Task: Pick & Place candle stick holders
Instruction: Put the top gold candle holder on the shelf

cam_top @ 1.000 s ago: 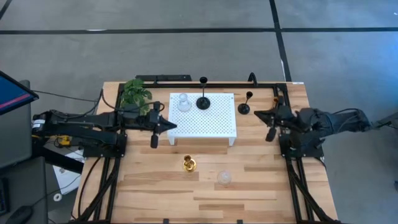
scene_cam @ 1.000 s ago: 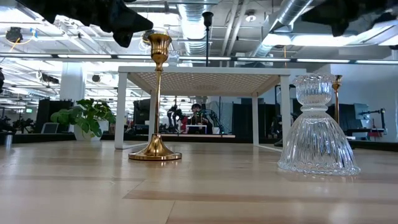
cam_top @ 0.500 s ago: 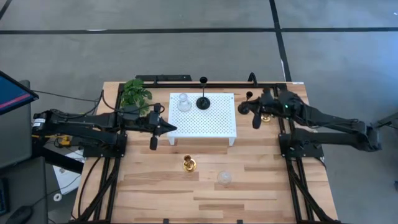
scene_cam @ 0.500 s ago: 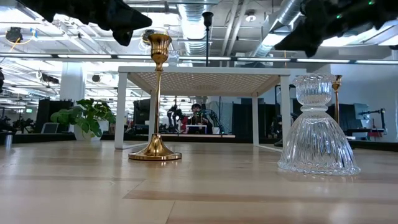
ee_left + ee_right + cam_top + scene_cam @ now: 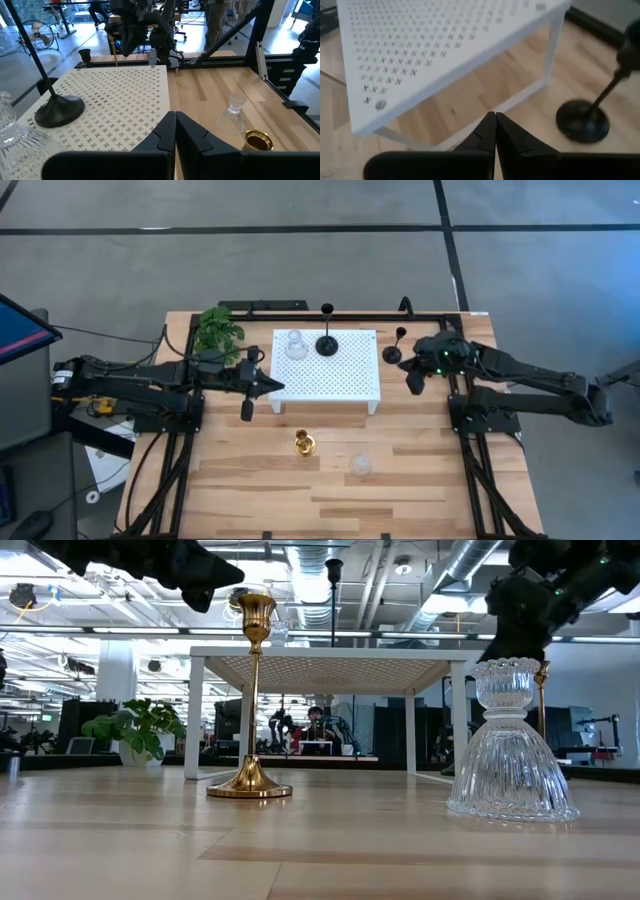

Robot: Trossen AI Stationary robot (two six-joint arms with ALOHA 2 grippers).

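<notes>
The right gripper [image 5: 411, 384] hangs over the table near the right edge, just beside the right side of the white platform [image 5: 340, 385]. Its two fingers are pressed together and hold nothing. A black candle stick holder [image 5: 393, 354] stands on the wood close to it, between the platform and the right edge. In the right wrist view this holder's round base [image 5: 583, 120] sits on the wood past the platform's leg.

The left gripper [image 5: 247, 410] waits at the platform's left side, by its front left corner. Its fingers are together too, and empty.

On top of the platform stand another black holder [image 5: 327, 344] and a clear glass holder [image 5: 295, 344], both near the back edge, side by side.

A gold holder [image 5: 304, 443] stands on the bare wood in front of the platform, about in the middle of the table. A second glass holder [image 5: 360, 467] stands to its right, a bit closer to the front edge.

A green plant [image 5: 217, 330] sits by the back left corner of the table.
</notes>
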